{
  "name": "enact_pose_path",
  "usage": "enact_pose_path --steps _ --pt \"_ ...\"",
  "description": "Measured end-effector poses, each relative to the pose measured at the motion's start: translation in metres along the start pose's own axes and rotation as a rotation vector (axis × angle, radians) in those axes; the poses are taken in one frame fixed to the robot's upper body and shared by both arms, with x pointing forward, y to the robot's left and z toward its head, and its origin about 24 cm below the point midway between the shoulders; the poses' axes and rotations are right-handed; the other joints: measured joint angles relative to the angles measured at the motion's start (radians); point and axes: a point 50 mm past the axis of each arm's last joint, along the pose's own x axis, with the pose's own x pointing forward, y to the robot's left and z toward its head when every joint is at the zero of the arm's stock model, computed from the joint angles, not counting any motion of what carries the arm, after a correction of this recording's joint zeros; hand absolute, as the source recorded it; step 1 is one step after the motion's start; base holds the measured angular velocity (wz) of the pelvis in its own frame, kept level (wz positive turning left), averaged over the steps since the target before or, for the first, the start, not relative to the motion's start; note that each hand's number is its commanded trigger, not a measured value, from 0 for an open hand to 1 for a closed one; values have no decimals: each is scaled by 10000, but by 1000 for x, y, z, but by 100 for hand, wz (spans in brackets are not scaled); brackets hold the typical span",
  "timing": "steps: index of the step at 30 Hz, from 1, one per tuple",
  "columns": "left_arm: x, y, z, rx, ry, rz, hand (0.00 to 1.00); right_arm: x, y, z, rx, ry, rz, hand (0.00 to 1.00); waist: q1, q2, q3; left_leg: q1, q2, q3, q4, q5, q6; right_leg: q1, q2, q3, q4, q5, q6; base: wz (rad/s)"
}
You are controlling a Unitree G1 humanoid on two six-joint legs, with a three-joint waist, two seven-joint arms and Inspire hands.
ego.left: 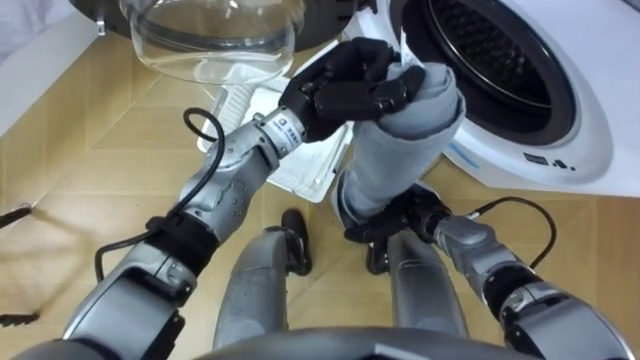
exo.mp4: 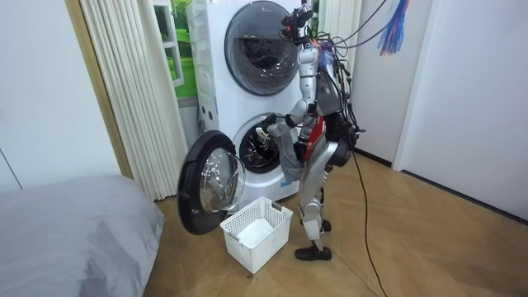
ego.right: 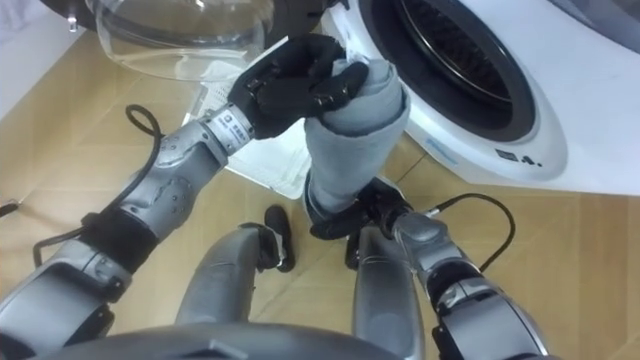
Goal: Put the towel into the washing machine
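A grey towel (ego.left: 405, 150) hangs in a long roll between my two hands, just in front of the washing machine's open drum (ego.left: 490, 50). My left hand (ego.left: 345, 85) is curled round the towel's top end, close to the drum's rim. Lower down, my right hand (ego.left: 400, 218) is open at the towel's bottom end above my knees. In the room view I stand facing the lower washing machine (exo.mp4: 252, 148), the towel (exo.mp4: 289, 153) held before its opening. The machine's round door (ego.left: 210, 35) stands swung open to my left.
An empty white laundry basket (ego.left: 290, 150) stands on the wooden floor under my left arm, beside the open door (exo.mp4: 210, 181). A second machine is stacked above the lower one. A grey bed (exo.mp4: 66, 231) lies at the room view's left.
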Motion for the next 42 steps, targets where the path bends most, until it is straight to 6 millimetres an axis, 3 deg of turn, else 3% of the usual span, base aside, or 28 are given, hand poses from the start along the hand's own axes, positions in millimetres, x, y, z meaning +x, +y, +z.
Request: enact_pose_path --steps 7,15,20,21,22,31,37,42 --pt "-2 -1 -12 -536 228 22 100 2 -3 6 -275 90 -71 100 3 -32 26 -97 -52 109 9 0 3 -179 10 41 51 -4 1 -2" --pt "-26 -2 -40 -1669 771 -293 100 1 -1 0 -801 601 -147 100 8 -89 58 -342 -7 266 93 -2 -1 -612 2 126 318 -28 -64 -6" --pt "-33 1 -45 -2120 731 -241 100 0 -1 3 -880 448 -204 100 12 -84 54 -333 -6 340 83 -6 -8 -652 17 186 343 -37 -71 -1" --pt "-34 1 -46 -2205 726 -197 74 0 -2 3 -884 445 -242 100 17 -79 51 -323 -6 362 82 -6 -8 -652 16 198 346 -37 -71 0" --pt "-34 2 -47 -2253 736 -194 0 0 -2 3 -884 450 -256 100 23 -76 49 -318 -6 370 82 -6 -8 -651 16 203 346 -36 -70 0" --pt "-45 4 -56 -2933 713 38 0 -1 -4 0 -896 537 -417 100 121 -27 18 -298 -21 370 34 3 -15 -659 -1 173 359 -34 -74 0" --pt "-52 14 -54 -2863 705 780 0 -6 -14 -6 -869 765 -704 100 596 3 3 -293 5 369 18 12 -29 -640 -4 96 321 -20 -98 0" --pt "-66 33 -51 -2812 453 2868 0 -8 -20 -14 -253 1007 -1115 100 947 40 10 -305 -22 229 -19 21 -43 -562 -50 -30 333 -24 -106 6"
